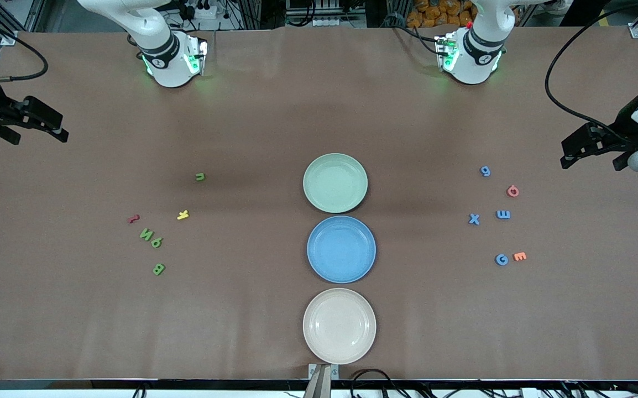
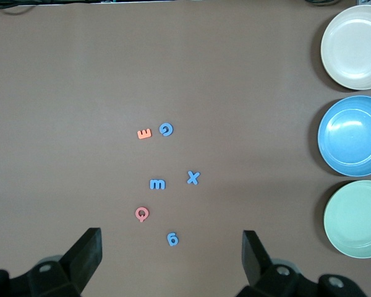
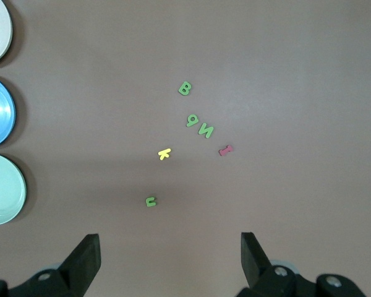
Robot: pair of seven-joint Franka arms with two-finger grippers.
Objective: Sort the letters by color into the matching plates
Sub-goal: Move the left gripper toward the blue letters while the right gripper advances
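Nearest the front camera, on the brown bench (image 1: 241, 331), sits one cream plate (image 1: 339, 325); next farther is one blue plate (image 1: 341, 249), then one mint green plate (image 1: 335, 183). Three plates, none holding anything.

Toward the right arm's end lie six letters: green B (image 1: 158, 269) nearest, then green "9" or "g" shape (image 1: 157, 242), green N (image 1: 146, 234), a red piece (image 1: 133, 219) hard to read, yellow K (image 1: 183, 215), and green "u" or "n" (image 1: 200, 177) farthest.

Toward the left arm's end lie six more: blue G (image 1: 501, 259) near orange E (image 1: 519, 256), then blue X (image 1: 474, 219), blue "m" (image 1: 503, 214), red Q (image 1: 512, 191), blue "g" (image 1: 485, 171).

Left claw (image 1: 573, 153) hangs at that end, partly cut off by the frame edge, fingers wide apart, holding nothing. Right claw (image 1: 48, 124) likewise at its own end, fingers apart, arm mostly out of frame. Both arms wait.
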